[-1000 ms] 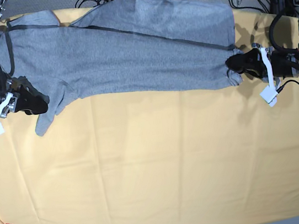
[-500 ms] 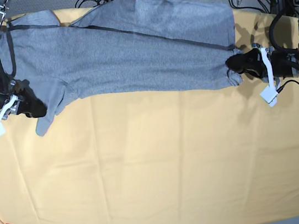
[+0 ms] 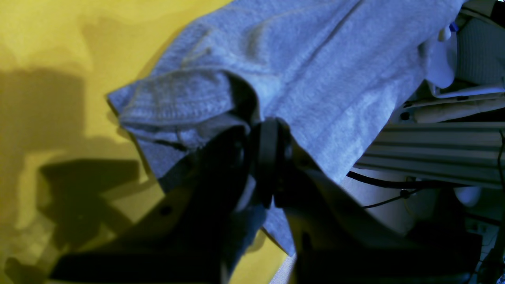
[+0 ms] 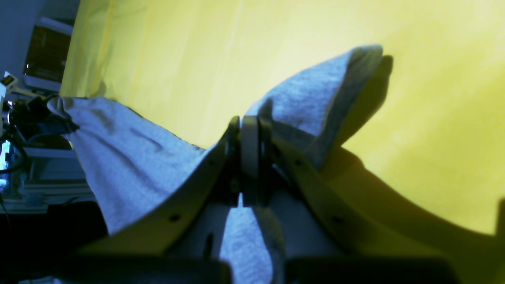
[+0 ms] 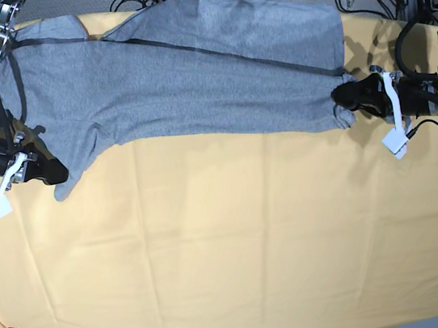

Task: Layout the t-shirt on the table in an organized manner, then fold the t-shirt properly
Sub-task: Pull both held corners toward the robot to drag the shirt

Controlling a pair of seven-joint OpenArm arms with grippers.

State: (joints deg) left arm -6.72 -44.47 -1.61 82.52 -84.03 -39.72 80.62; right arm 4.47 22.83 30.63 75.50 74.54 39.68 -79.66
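Right gripper (image 5: 50,171), pinching the sleeve of the t-shirt (image 5: 182,75), has only just closed on it and has barely moved over the last second. Left gripper (image 5: 344,98) stays clamped on the hem corner, unmoved, so the shirt along the far edge of the table (image 5: 238,243) looks nearly spread, folding not begun.

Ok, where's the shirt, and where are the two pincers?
t-shirt (image 5: 191,78), base view, middle of the grey body.
left pincer (image 5: 343,97), base view, its black tips.
right pincer (image 5: 55,171), base view, its black tips.
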